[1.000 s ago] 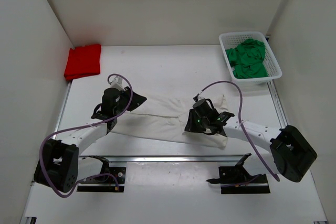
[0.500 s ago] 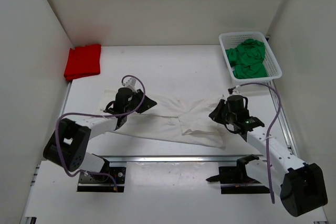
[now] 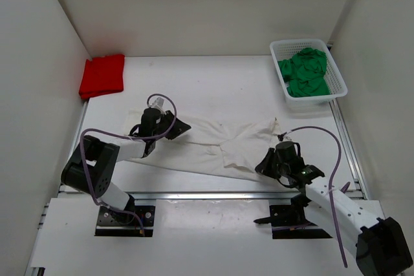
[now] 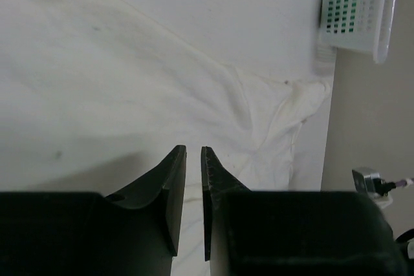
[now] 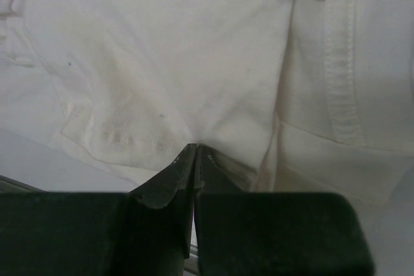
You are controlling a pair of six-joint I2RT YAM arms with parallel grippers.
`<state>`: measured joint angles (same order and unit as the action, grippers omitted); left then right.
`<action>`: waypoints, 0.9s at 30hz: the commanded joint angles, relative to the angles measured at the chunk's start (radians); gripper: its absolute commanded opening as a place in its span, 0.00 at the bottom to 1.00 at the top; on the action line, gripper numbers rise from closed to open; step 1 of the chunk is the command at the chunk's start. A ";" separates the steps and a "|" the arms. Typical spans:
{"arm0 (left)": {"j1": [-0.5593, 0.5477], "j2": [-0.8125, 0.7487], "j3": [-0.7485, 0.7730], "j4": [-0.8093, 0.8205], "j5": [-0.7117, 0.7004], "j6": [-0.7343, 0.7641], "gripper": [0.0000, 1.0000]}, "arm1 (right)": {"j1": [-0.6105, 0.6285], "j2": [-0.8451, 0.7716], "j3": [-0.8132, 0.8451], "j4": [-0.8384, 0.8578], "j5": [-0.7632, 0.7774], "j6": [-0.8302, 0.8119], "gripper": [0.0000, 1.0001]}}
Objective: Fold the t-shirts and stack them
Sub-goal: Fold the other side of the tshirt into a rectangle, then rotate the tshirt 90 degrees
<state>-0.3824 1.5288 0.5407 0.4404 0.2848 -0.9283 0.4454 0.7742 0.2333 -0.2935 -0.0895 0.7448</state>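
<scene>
Lying stretched across the middle of the counter (image 3: 213,88), the white t-shirt (image 3: 207,140) runs from 9 to 4 o'clock, seemingly drawn out flat for folding. The left claw (image 4: 193,152) sits over its 9 o'clock end, jaws a narrow slit; whether cloth is caught there I cannot tell. The right claw (image 5: 195,148) is closed tight with its tips at the hem on the 5 o'clock edge, probably to pinch that edge. The red t-shirt (image 3: 102,75) rests folded at 10 o'clock, likely the base of the stack. The green t-shirt (image 3: 304,72) sits crumpled in the basket (image 3: 341,88) at 2 o'clock.
</scene>
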 commanded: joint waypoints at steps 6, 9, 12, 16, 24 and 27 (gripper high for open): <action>0.154 0.099 -0.027 0.118 0.086 -0.093 0.26 | -0.119 -0.139 0.015 -0.133 -0.059 -0.012 0.00; 0.209 0.137 -0.038 0.185 0.143 -0.165 0.24 | -0.108 -0.109 0.076 -0.101 -0.018 -0.034 0.04; 0.171 0.096 0.008 0.128 0.140 -0.130 0.24 | -0.148 0.017 0.115 0.012 -0.073 -0.096 0.04; 0.079 -0.053 0.096 -0.026 0.045 -0.003 0.25 | -0.096 0.264 0.198 0.195 -0.029 -0.123 0.03; 0.079 -0.261 0.097 -0.170 0.131 0.117 0.30 | -0.108 0.833 0.501 0.401 -0.071 -0.188 0.01; 0.080 -0.309 0.088 -0.219 0.169 0.152 0.30 | -0.131 1.103 0.843 0.339 -0.117 -0.231 0.00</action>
<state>-0.3042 1.2640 0.6258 0.3264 0.3916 -0.8455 0.3344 1.7123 0.8551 -0.0006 -0.2123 0.5907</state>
